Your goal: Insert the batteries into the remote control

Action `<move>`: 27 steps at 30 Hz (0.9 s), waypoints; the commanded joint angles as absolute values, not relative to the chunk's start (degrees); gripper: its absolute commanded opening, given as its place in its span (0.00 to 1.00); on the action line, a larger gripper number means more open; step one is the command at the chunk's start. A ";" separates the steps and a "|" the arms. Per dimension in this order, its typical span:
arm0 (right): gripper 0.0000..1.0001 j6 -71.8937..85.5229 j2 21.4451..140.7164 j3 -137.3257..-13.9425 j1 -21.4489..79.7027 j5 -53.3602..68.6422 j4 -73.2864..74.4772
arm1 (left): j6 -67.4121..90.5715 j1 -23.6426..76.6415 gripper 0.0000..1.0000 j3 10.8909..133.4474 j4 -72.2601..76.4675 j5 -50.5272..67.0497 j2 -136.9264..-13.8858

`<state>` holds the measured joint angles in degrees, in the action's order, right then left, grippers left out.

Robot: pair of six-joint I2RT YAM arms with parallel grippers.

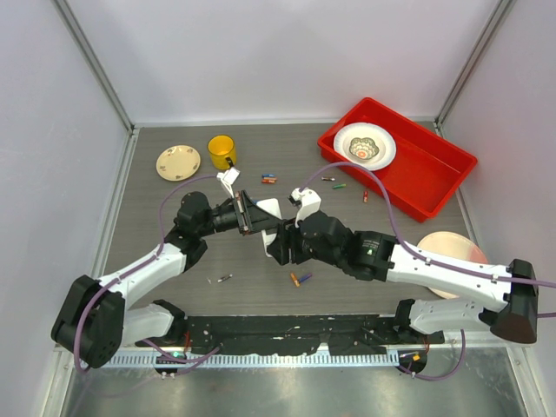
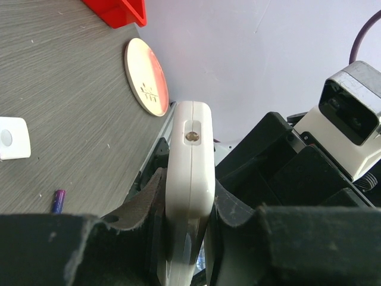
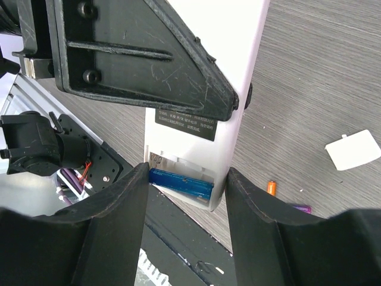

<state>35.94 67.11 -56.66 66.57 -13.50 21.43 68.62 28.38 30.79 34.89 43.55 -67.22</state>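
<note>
Left pincer [image 1: 252, 217] is clamped on the remote control [image 2: 189, 167], its soft black pads squeezing the slim, smooth white plastic body edge-on over the grey wood-grain table [image 1: 252, 291]. The remote's open end compartment holds one blue battery [image 3: 180, 182], a thin cylinder lying crosswise, just under a black label [image 3: 187, 124] with white print. Right pincer [image 3: 186, 196] straddles that end with jaws apart, can't tell if the pads actually press it; loose batteries [image 1: 300, 278], orange and purple, lie on the table near it, with a flat white rounded-square cover [image 3: 352, 149] close by.
</note>
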 commanded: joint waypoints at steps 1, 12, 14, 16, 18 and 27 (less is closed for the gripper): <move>0.34 34.98 67.50 -54.32 66.53 -9.06 28.48 | 73.74 28.39 0.00 33.49 43.86 43.07 -63.54; 0.52 36.03 66.01 -53.52 65.04 -7.12 27.16 | 73.74 28.48 0.00 33.22 43.95 43.07 -63.54; 0.54 36.04 66.00 -53.44 64.95 -7.03 27.07 | 73.74 28.48 0.00 33.14 43.95 42.98 -63.54; 0.55 36.12 65.92 -53.44 64.86 -7.12 26.98 | 73.65 28.39 0.00 33.05 44.03 42.98 -63.46; 0.56 36.21 65.65 -53.44 64.69 -7.03 26.89 | 73.65 28.48 0.00 32.87 44.21 43.07 -63.54; 0.63 36.91 65.22 -53.17 63.98 -6.15 25.93 | 73.56 28.48 0.00 32.26 44.47 43.07 -63.81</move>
